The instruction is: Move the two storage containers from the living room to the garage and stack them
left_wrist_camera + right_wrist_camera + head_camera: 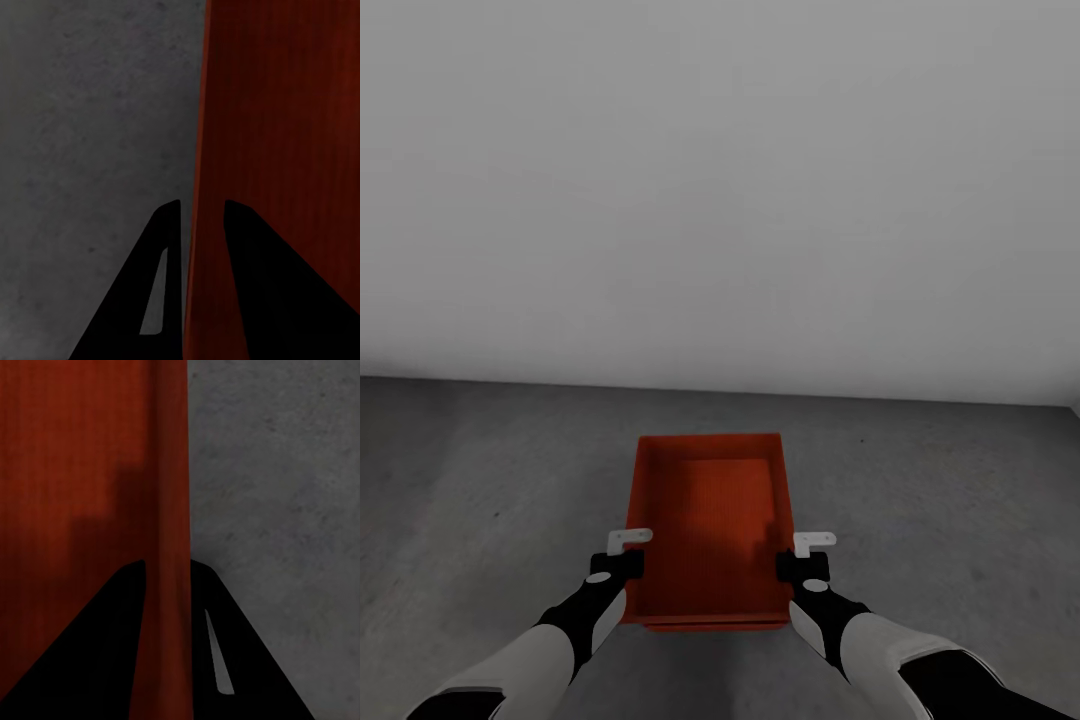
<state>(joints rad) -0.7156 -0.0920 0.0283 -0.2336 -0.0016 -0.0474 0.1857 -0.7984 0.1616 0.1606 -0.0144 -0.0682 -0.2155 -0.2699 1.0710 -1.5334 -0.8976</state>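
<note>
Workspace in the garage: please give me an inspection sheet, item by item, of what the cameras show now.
Surface: dark grey concrete floor, mottled.
Job's things: one orange-red storage container, open top up; a second rim edge shows beneath its near end, unclear.
Clutter: nothing seen.
Grippers: left gripper jaws straddle the container's left wall; right gripper jaws straddle its right wall.
Cables: nothing seen.
Surroundings: plain pale grey wall.

You are looking at nothing readable: no text, label, brand, number or sign is showing on the bin [710, 520], the floor [480, 480] or the wall [720, 180].
</note>
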